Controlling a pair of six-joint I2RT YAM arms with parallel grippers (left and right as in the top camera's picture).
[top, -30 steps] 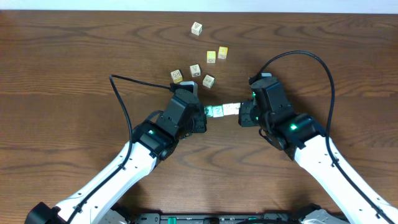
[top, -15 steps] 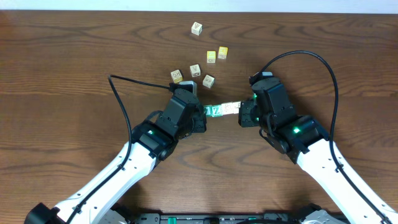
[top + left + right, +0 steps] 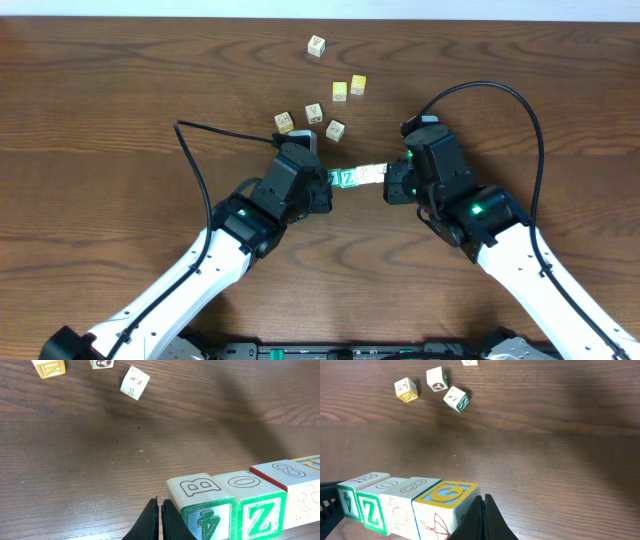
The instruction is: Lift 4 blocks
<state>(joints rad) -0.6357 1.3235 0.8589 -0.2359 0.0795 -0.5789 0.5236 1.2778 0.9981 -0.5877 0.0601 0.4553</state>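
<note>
blocks (image 3: 357, 177): four in one row, end to end, bridged between the two arms.
left gripper (image 3: 160, 521): fingers together, tips butted against the row's 9 o'clock end.
right gripper (image 3: 483, 512): fingers together, pressing the 3 o'clock end.
technique: squeeze inward evenly and raise both in step (uneven pressure would likely buckle the middle).
views: the wrist views show the letter faces and the fingertip contact; only the overhead shows all six loose cubes (image 3: 314, 113), at 11 to 12 o'clock.
</note>
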